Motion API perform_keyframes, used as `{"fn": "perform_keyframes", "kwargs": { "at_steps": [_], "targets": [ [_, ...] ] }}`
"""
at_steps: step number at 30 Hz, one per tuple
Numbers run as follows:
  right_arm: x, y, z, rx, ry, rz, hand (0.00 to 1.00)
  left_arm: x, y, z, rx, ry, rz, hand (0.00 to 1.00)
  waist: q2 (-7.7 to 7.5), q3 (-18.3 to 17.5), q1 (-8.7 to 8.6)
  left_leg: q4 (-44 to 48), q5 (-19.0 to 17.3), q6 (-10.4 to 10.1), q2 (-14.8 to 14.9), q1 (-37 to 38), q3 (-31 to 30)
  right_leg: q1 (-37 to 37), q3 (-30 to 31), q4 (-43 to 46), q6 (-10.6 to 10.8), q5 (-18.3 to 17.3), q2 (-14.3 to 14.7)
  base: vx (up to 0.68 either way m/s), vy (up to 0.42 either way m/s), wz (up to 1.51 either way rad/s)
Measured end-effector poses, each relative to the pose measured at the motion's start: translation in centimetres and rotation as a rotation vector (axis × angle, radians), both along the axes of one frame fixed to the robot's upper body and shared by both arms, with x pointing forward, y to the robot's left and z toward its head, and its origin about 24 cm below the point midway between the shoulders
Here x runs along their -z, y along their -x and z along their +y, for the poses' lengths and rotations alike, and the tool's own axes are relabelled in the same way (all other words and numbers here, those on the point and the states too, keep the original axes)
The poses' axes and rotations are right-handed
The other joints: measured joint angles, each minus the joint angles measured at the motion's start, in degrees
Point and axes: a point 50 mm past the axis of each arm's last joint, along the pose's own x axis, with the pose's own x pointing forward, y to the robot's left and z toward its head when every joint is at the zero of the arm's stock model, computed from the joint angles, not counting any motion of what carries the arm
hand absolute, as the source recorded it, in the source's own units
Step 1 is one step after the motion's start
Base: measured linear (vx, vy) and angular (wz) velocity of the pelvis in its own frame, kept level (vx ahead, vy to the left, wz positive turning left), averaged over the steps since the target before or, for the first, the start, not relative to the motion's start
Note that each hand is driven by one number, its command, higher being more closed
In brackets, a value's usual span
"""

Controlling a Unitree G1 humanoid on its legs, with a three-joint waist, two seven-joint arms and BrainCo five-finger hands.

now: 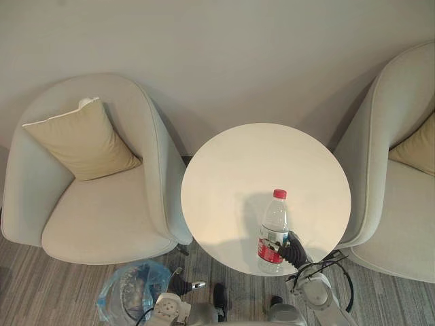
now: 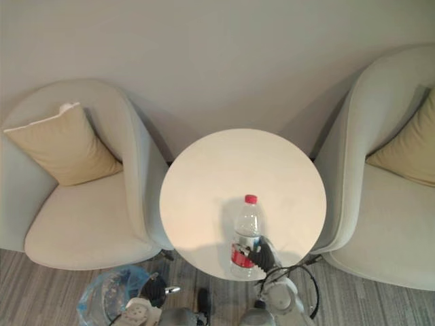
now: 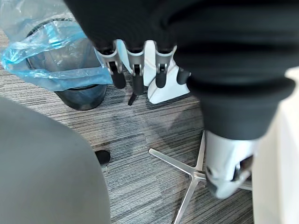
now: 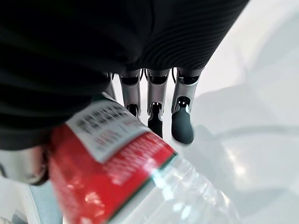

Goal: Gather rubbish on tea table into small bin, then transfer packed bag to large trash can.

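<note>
A clear plastic bottle [image 1: 274, 231] with a red cap and red label stands upright near the front edge of the round white tea table [image 1: 231, 183]. My right hand [image 1: 293, 251] is at the bottle's lower right, against the label. In the right wrist view the bottle [image 4: 121, 172] lies close across the palm, and the fingers [image 4: 181, 122] hang straight past it over the tabletop. The small bin [image 1: 132, 292] with a blue bag stands on the floor left of the table. My left hand [image 3: 135, 70] hangs low beside the bin [image 3: 70, 70], fingers relaxed and holding nothing.
A pale armchair [image 1: 102, 217] with a beige cushion [image 1: 81, 139] stands left of the table, another armchair [image 1: 397, 204] with a cushion on the right. The table's metal star base [image 3: 187, 172] rests on grey striped carpet. A wall runs behind.
</note>
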Motion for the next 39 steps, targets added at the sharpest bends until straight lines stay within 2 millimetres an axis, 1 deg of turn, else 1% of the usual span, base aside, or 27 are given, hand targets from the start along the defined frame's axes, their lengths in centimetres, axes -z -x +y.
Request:
{"fn": "perform_keyframes", "kwargs": {
  "at_steps": [2, 4, 6, 10, 12, 15, 19, 21, 24, 25, 26, 27, 28, 29, 30, 31, 32, 33, 34, 35, 36, 37, 39],
  "targets": [
    [-0.1, 0.0, 0.0, 0.003, -0.008, -0.002, 1.0, 0.0, 0.0, 0.0, 0.01, -0.007, 0.0, 0.0, -0.23, -0.12, -0.02, -0.1, 0.11, -0.06, 0.04, -0.06, -0.21, 0.05, -0.24, -0.11, 0.0, 0.01, 0.01, -0.02, -0.019, 0.07],
    [-0.8, -0.2, 0.2, 0.007, -0.035, -0.031, 1.0, 0.1, 0.1, 0.1, 0.01, -0.01, 0.006, 0.0, -0.55, -0.63, -0.08, -0.12, 0.25, -0.16, 0.2, -0.45, -0.55, 0.02, -0.4, -0.55, -0.11, 0.16, 0.14, -0.01, -0.026, 0.07],
    [-2.0, -0.7, 0.6, -0.007, -0.05, -0.088, 1.0, 0.2, 0.1, 0.2, 0.01, -0.015, 0.017, 0.0, -1.34, -1.2, -0.09, -0.15, 0.27, -0.19, 0.44, -0.47, -0.54, 0.01, -0.34, -0.62, -0.18, 0.21, 0.28, 0.0, 0.0, 0.0],
    [-3.1, -1.0, 1.0, -0.02, -0.063, -0.139, 1.0, 0.4, 0.3, 0.3, 0.01, -0.02, 0.031, 0.0, -2.4, -2.25, -0.07, -0.18, 0.27, -0.19, 0.62, -0.46, -0.26, -0.09, 0.07, -0.77, -0.33, 0.33, 0.45, -0.01, -0.009, -0.04],
    [-3.2, -1.0, 1.3, -0.018, -0.079, -0.145, 1.0, 0.5, 0.5, 0.4, 0.004, -0.022, 0.041, 0.0, -2.83, -2.92, -0.05, -0.18, 0.27, -0.19, 0.84, -0.41, 0.35, -0.24, 0.8, -1.01, -0.41, 0.65, 0.66, -0.02, -0.014, -0.15],
    [-3.1, -0.8, 1.6, -0.009, -0.097, -0.14, 1.0, 0.6, 0.6, 0.5, 0.003, -0.027, 0.053, 0.0, -3.01, -3.34, -0.06, -0.18, 0.35, -0.31, 0.97, -0.44, 0.43, -0.17, 1.03, -1.6, -0.6, 1.14, 0.92, -0.05, -0.017, -0.08],
    [-3.7, -0.4, 1.8, -0.012, -0.105, -0.167, 1.0, 0.7, 0.6, 0.5, 0.013, -0.038, 0.065, 0.0, -3.02, -3.63, -0.03, -0.17, 0.76, -0.62, 1.0, -0.65, 0.03, -0.2, 0.74, -1.61, -0.77, 1.4, 1.21, -0.05, -0.014, 0.05],
    [-4.4, -0.5, 1.8, 0.001, -0.109, -0.203, 1.0, 0.8, 0.6, 0.5, 0.016, -0.041, 0.069, 0.0, -2.93, -3.76, -0.09, -0.17, 1.37, -0.76, 0.95, -1.32, -1.23, -0.28, -0.45, -1.59, -0.83, 1.48, 1.29, -0.07, -0.034, 0.28],
    [-4.7, -0.8, 1.8, 0.009, -0.101, -0.226, 1.0, 0.7, 0.4, 0.4, 0.021, -0.042, 0.063, 0.0, -2.67, -4.13, 0.77, 0.94, 2.41, -1.27, 1.83, -3.39, -1.79, -1.73, -1.65, -0.1, -1.05, 1.58, 1.63, -0.1, -0.046, 0.27],
    [-5.1, -1.3, 2.0, -0.001, -0.088, -0.252, 1.0, 0.6, 0.1, 0.4, 0.032, -0.047, 0.054, 0.0, -2.35, -4.28, 1.11, 5.95, 2.58, -1.5, 1.99, -8.03, -1.76, -4.81, -2.02, 2.55, -1.56, 1.54, 1.76, -0.15, -0.038, 0.22],
    [-5.5, -1.6, 2.0, -0.005, -0.074, -0.276, 1.0, 0.5, -0.3, 0.4, 0.043, -0.052, 0.045, 0.0, -2.41, -4.37, 1.58, 5.78, 5.21, -2.77, 1.98, -10.01, -1.78, -6.29, -2.26, 3.22, -2.28, 1.96, 1.73, -0.16, -0.046, 0.26],
    [-5.7, -1.7, 1.9, -0.002, -0.073, -0.285, 1.0, 0.5, -0.4, 0.4, 0.048, -0.055, 0.046, 0.0, -2.54, -4.46, 1.71, 2.94, 7.56, -3.48, 1.87, -9.59, -1.95, -6.86, -2.73, 3.02, -2.86, 2.35, 1.46, -0.17, -0.037, 0.29],
    [-5.9, -1.8, 1.7, 0.015, -0.074, -0.299, 1.0, 0.4, -0.7, 0.3, 0.055, -0.057, 0.045, 0.0, -2.82, -4.28, 1.6, 5.18, 4.53, -2.91, 2.26, -9.54, 0.49, -7.79, -4.86, 2.44, -3.59, 2.73, 0.07, -0.13, -0.021, 0.26],
    [-5.9, -1.9, 1.6, 0.019, -0.07, -0.3, 1.0, 0.4, -0.8, 0.2, 0.054, -0.052, 0.047, 0.0, -2.78, -4.26, 1.6, 8.33, 2.37, -2.04, 2.52, -9.64, 2.13, -7.94, -5.19, 2.65, -3.77, 2.87, -0.16, -0.14, -0.025, 0.45],
    [-6.1, -1.8, 1.2, 0.041, -0.065, -0.308, 1.0, 0.6, -0.5, -0.1, 0.065, -0.052, 0.065, 0.0, -3.39, -4.3, 1.1, 15.06, -3.17, -1.64, 3.1, -7.66, 7.21, -7.25, -6.69, 3.35, -3.74, 2.89, -1.4, -0.1, -0.009, 0.64],
    [-6.2, -1.6, 0.7, 0.069, -0.061, -0.318, 1.0, 0.9, 0.0, -0.3, 0.074, -0.046, 0.084, 0.0, -3.05, -4.53, -0.44, 15.36, -5.01, -3.11, 3.68, -4.75, 9.29, -6.48, -8.71, 3.34, -3.46, 3.07, -1.97, -0.1, 0.013, 0.78],
    [-6.2, -1.5, 0.5, 0.08, -0.059, -0.321, 1.0, 1.0, 0.2, -0.4, 0.082, -0.044, 0.093, 0.0, -2.84, -4.67, -1.04, 14.42, -5.25, -3.69, 4.03, -3.66, 10.06, -6.45, -9.63, 3.34, -3.31, 3.16, -1.95, -0.15, 0.124, 1.07],
    [-6.4, -1.2, -0.3, 0.119, -0.048, -0.334, 1.0, 1.0, 0.3, -0.7, 0.112, -0.05, 0.096, 0.0, -1.75, -5.31, -2.34, 7.57, -5.21, -4.07, 5.13, -0.59, 10.13, -6.97, -12.32, 3.36, -2.77, 3.62, -1.42, -0.19, 0.168, 1.14],
    [-6.4, -1.2, -0.8, 0.153, -0.041, -0.341, 1.0, 1.0, 0.3, -1.0, 0.138, -0.053, 0.093, 0.0, -0.55, -5.97, -2.71, 0.96, -4.61, -2.92, 5.71, 0.37, 9.17, -8.41, -14.31, 3.41, -2.37, 4.3, -0.45, -0.18, 0.178, 1.01],
    [-6.2, -1.3, -0.7, 0.165, -0.05, -0.334, 1.0, 1.0, 0.2, -0.9, 0.141, -0.059, 0.094, 0.0, -1.23, -5.75, -2.59, -0.4, -3.38, -2.75, 5.27, 0.76, 9.0, -8.52, -14.28, 3.36, -2.09, 4.64, -0.68, -0.17, 0.12, 0.66],
    [-5.7, -1.2, -0.4, 0.188, -0.072, -0.313, 1.0, 1.0, 0.3, -0.4, 0.129, -0.064, 0.093, 0.0, -2.96, -4.89, -1.94, -1.8, -1.75, -2.08, 4.4, 0.59, 8.07, -8.47, -14.47, 2.47, -1.7, 5.84, -1.03, -0.16, 0.085, 0.27],
    [-5.2, -1.2, 0.1, 0.196, -0.087, -0.29, 1.0, 0.8, 0.1, -0.1, 0.128, -0.072, 0.083, 0.0, -3.83, -4.61, -0.99, -2.31, -1.06, -1.42, 3.73, 0.56, 8.09, -8.45, -14.38, 1.95, -1.33, 6.83, -1.48, -0.17, 0.076, 0.19],
    [-4.5, -1.3, 1.3, 0.15, -0.077, -0.258, 1.0, 0.8, 0.1, 0.0, 0.127, -0.074, 0.083, 0.0, -3.97, -4.82, -0.53, -2.58, -0.6, -0.67, 2.73, 0.73, 8.29, -8.4, -13.45, 1.88, -0.87, 7.65, -2.29, -0.14, 0.099, -0.09]
  ]
}}
